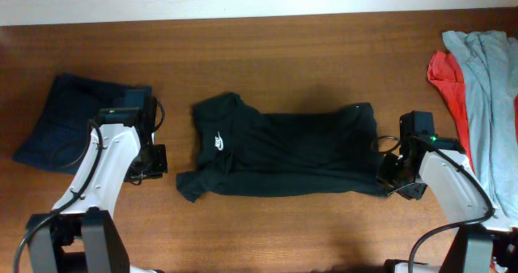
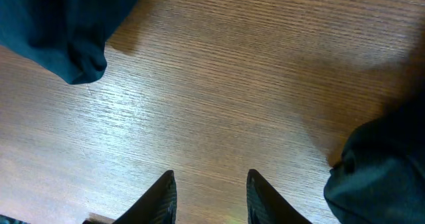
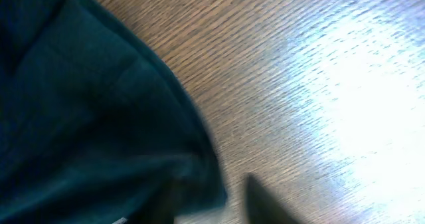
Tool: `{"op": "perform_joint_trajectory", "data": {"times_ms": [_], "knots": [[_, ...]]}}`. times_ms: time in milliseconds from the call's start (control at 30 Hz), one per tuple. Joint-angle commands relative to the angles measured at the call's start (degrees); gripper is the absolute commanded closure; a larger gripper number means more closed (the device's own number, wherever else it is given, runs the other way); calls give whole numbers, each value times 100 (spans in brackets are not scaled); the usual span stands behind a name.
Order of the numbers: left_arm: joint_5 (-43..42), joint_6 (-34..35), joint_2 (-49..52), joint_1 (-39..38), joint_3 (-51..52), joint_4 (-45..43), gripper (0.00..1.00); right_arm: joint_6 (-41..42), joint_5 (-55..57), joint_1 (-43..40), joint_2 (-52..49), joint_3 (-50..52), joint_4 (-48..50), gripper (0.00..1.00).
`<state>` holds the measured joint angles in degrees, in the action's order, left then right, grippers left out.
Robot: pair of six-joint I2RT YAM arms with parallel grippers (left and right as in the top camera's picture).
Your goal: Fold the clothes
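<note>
At table [image 1: 283, 54] centre, T-shirt [image 1: 283, 151] left-right, logo [image 1: 218, 141] left, hem [image 1: 374, 147] apparently right.

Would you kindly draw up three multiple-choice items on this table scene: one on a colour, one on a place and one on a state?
1. What colour is the small logo on the black short-sleeved T-shirt?
A. red
B. white
C. yellow

2. Where does the dark navy folded garment lie?
A. on the T-shirt
B. at the brown wooden table's right end
C. at its left end

3. How is the left end effector?
A. open over bare wood
B. shut on the T-shirt
C. shut on the navy garment

Answers:
1 B, the logo shows white on the chest.
2 C, the overhead view has it left of the T-shirt.
3 A, the left wrist view shows its fingers apart with nothing between.
</note>
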<state>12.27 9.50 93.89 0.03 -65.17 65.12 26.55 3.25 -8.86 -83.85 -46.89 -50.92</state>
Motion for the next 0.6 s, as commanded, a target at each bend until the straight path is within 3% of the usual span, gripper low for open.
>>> {"op": "perform_joint_trajectory", "data": {"times_ms": [0,100,133,200,267,400,567], "knots": [[-11,13,33,9,-203,-48,65,-22,282,-22,-13,-103,-9,46],[-673,-332,33,0,-557,-83,61,-201,210,-22,-9,-267,35,44],[-1152,-485,33,-50,-791,-175,53,-398,70,-22,-4,-485,52,44],[-2251,-1108,35,-173,-1038,-629,48,-431,-221,-22,2,-883,35,44],[-2813,-1290,48,-304,-1095,-1082,48,-581,-673,-20,2,-1167,116,44],[-3032,-1495,308,-699,-1095,-2057,48,-811,-1517,-20,0,-1403,435,44],[-2684,-1941,1032,-1196,-1102,-3156,47,-809,-1637,-20,-11,-1403,568,43]]}}
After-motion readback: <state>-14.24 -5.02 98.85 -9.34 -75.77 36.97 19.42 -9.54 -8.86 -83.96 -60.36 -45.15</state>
